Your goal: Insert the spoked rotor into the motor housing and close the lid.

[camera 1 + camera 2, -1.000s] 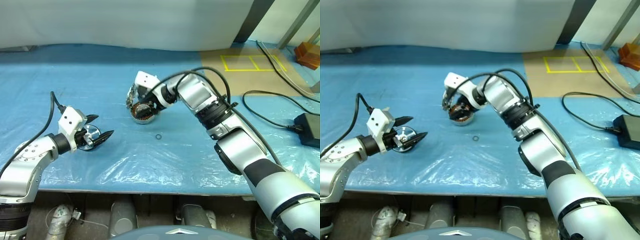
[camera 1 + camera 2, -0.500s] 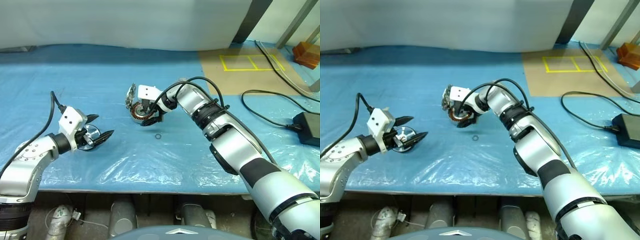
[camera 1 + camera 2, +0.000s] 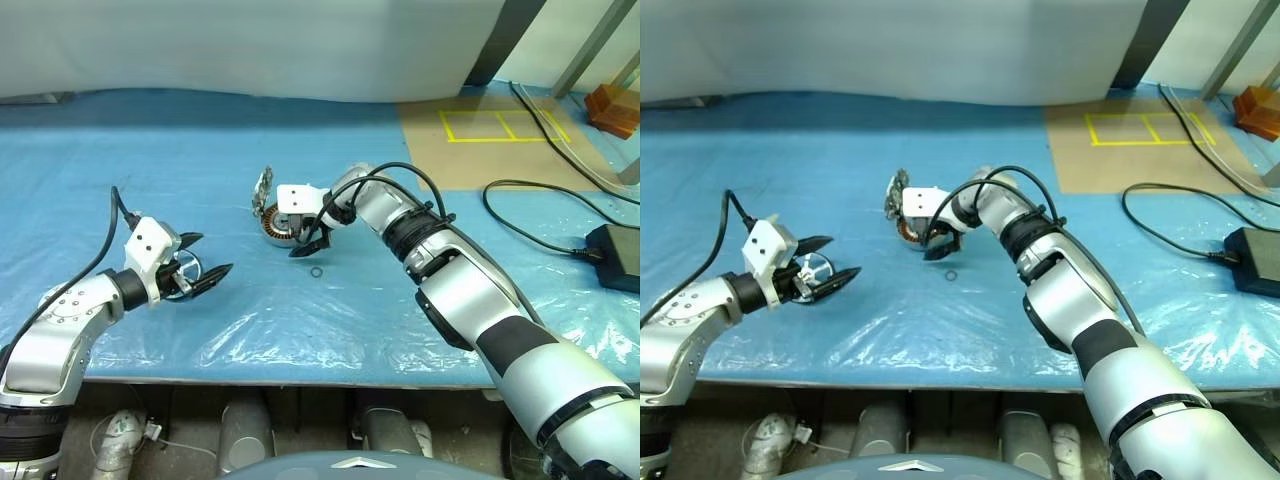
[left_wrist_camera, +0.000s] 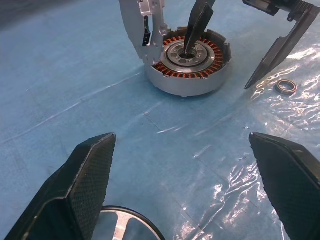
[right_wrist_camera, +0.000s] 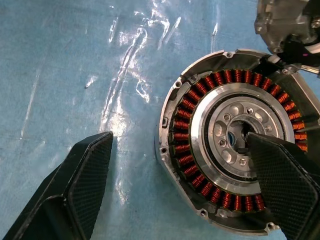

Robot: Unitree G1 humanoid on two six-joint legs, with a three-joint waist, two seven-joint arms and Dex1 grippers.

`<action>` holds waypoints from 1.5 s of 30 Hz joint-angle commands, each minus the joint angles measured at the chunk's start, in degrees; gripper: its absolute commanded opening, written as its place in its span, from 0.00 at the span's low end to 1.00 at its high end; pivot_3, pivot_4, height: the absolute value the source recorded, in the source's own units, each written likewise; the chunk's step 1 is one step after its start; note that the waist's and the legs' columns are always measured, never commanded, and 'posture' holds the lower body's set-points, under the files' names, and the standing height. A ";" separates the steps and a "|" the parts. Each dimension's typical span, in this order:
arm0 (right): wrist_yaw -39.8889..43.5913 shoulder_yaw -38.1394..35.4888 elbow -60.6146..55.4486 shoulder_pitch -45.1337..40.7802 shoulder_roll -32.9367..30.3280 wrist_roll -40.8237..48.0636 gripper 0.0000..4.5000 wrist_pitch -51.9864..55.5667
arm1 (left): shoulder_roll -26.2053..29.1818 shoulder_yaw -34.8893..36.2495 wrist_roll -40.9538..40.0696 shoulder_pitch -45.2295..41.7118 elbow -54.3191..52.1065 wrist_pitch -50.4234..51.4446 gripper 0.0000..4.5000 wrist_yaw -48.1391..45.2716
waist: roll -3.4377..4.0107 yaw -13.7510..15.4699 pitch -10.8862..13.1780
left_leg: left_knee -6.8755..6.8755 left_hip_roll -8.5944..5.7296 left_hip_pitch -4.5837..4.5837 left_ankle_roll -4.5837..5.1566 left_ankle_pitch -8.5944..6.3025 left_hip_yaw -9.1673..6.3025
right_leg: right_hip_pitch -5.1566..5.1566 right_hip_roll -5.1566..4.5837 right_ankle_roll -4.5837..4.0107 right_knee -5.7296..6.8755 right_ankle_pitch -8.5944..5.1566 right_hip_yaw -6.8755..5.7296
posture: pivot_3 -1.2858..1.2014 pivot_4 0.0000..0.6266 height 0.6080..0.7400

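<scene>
Housing (image 3: 281,226) on blue sheet (image 3: 200,150), lid (image 3: 262,187) upright at its rim. Right gripper (image 4: 235,55) wide apart, one finger (image 4: 196,25) in hub. Left gripper (image 3: 198,262) spread around rotor (image 3: 814,268), not gripping.

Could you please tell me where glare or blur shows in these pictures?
Left wrist view: white glare on the plastic sheet; near fingers soft. Right wrist view: glare streaks left of the motor housing, copper windings crisp. Head views: white glare on the sheet along the front of the table.
</scene>
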 commanded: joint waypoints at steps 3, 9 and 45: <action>-3.46 2.89 1.73 0.50 -1.34 -5.75 0.99 -7.35 | -0.41 -0.01 0.30 -0.33 -1.32 -0.61 1.00 0.72 | 0.00 0.03 0.00 | 0.03 0.00 0.02 0.00 0.00 0.00 | 0.00 -0.01 0.00 0.05 0.00 0.00 | 0.52 0.24 1.00; -2.64 4.39 2.54 0.79 -1.84 -8.74 0.95 -13.50 | -0.58 -0.21 0.42 -0.43 -1.35 -0.73 1.00 0.87 | 0.00 0.17 0.00 | 0.09 -0.01 0.04 0.01 0.00 0.00 | 0.03 -0.04 -0.01 0.12 -0.01 0.01 | 0.52 0.24 1.00; 1.64 -5.51 -20.45 -2.60 10.72 6.92 0.57 72.91 | -1.76 0.27 0.03 0.50 -2.70 -0.71 1.00 2.94 | 0.01 0.17 -0.02 | -0.02 0.15 0.08 -0.03 -0.01 0.01 | 0.01 0.11 -0.04 0.06 -0.03 -0.02 | 0.52 0.24 1.00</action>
